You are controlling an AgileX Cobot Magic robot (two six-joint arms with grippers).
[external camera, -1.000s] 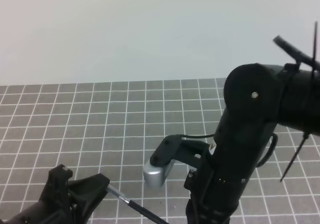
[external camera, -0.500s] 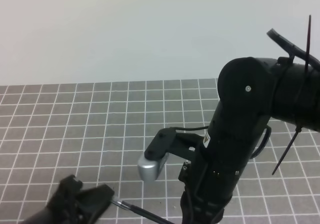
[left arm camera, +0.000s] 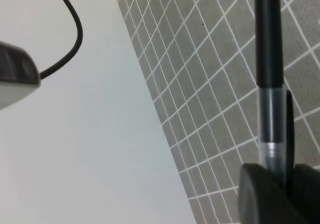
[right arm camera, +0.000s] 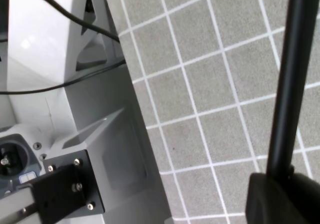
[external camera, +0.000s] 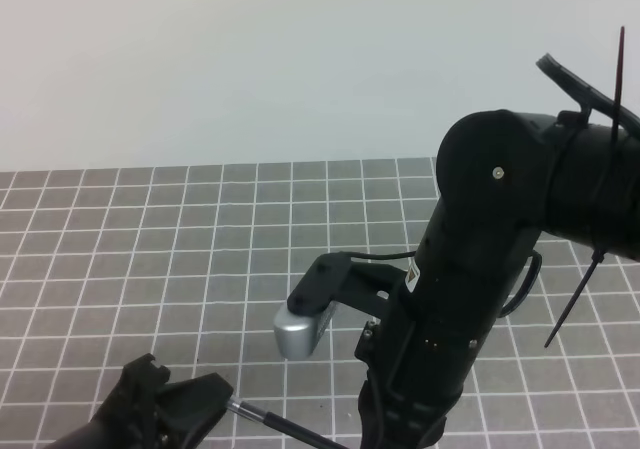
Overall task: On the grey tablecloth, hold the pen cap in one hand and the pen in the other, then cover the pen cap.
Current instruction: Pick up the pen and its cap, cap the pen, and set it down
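Observation:
The grey tablecloth [external camera: 200, 229] covers the near half of the table. The pen [external camera: 290, 429] is a thin black stick held above the cloth between both arms. My left gripper [external camera: 205, 397] is at the bottom left, shut on the pen cap [left arm camera: 272, 119]. The cap is a short glossy grey sleeve over the pen's [left arm camera: 267, 34] end, with its rear hidden between the fingers [left arm camera: 260, 196]. In the right wrist view my right gripper [right arm camera: 282, 186] is shut on the pen's [right arm camera: 295, 59] other end. In the high view that gripper is out of frame, below the bottom edge.
The right arm's silver wrist camera [external camera: 300, 331] hangs above the cloth's middle. Pale bare table [external camera: 300, 59] lies beyond the cloth's far edge. A grey-white base with cables [right arm camera: 75, 84] stands left of the cloth in the right wrist view. A black cable [left arm camera: 75, 29] crosses the pale surface.
The right arm has shifted left toward the left gripper, which has sunk toward the frame's bottom edge. The silvery stretch showing beside the left fingers has become shorter.

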